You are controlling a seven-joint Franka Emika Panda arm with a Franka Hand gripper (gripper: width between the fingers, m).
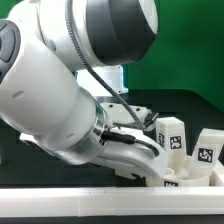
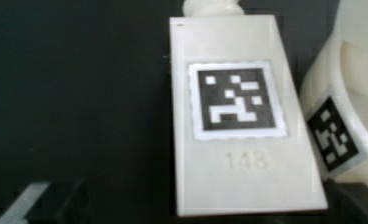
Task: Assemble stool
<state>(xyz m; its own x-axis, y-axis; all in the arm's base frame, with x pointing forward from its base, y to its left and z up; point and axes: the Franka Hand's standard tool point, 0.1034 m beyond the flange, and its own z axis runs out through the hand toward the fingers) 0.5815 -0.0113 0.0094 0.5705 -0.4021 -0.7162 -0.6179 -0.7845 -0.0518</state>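
Claw spread apart and empty above a tagged stool leg on the desk, around six o'clock in the exterior view, seemingly aligned for grasping.

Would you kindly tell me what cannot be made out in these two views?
- Exterior view: the arm fills most of the frame and hides whatever lies behind it.
- Wrist view: the leg runs out of frame at one end.
- Wrist view: the white part beside it is cut off by the edge; which part it is, unclear.

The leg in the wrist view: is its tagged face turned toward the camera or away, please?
Toward it: the leg shows its whole tag, nearly square-on.
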